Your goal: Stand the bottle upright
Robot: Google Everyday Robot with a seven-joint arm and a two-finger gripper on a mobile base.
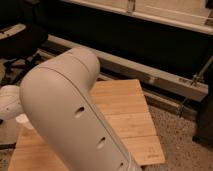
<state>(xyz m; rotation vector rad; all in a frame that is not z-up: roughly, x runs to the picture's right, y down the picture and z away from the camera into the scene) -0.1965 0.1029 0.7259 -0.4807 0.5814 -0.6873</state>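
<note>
My arm's big pale link fills the middle of the camera view and covers most of the wooden table. The bottle is hidden; I cannot find it on the part of the table that shows. My gripper is out of sight too, somewhere behind or below that link. A rounded white arm joint pokes out at the left edge. Just under it, a small white object stands at the table's left edge, too little of it showing to name it.
The table's right half and near right corner show bare wood. Behind it runs a long grey metal rail with dark space beyond. Speckled floor lies to the right, and a black chair base stands at the left.
</note>
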